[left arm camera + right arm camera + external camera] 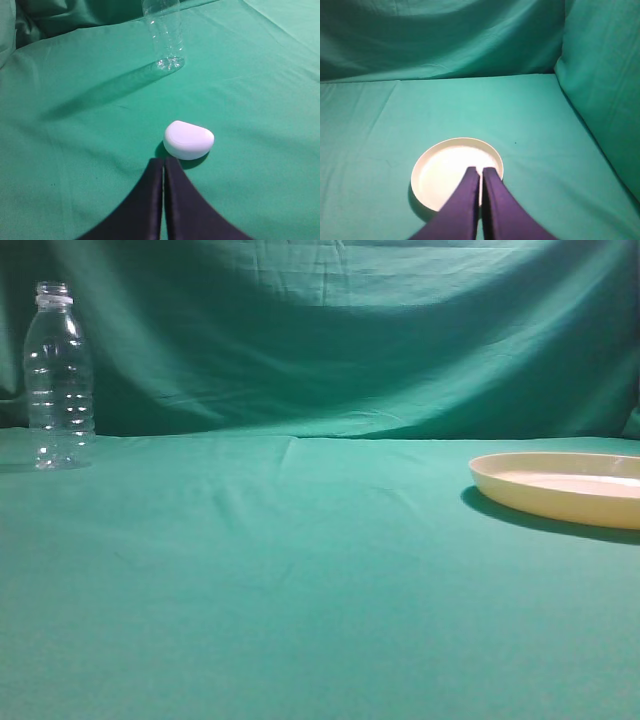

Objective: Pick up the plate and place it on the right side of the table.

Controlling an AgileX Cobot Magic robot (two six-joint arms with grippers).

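The cream-yellow plate [560, 488] lies flat on the green table [300, 580] at the right edge of the exterior view, partly cut off by the frame. In the right wrist view the plate [437, 175] lies below and just ahead of my right gripper [480, 170], whose dark fingers are shut with nothing between them; their tips show over the plate's right part. My left gripper [164, 160] is shut and empty over the cloth. Neither gripper shows in the exterior view.
A clear plastic bottle [58, 380] stands upright at the far left; it also shows in the left wrist view [165, 35]. A small white rounded object [188, 140] lies just ahead of the left fingertips. Green backdrop cloth hangs behind and at the right side.
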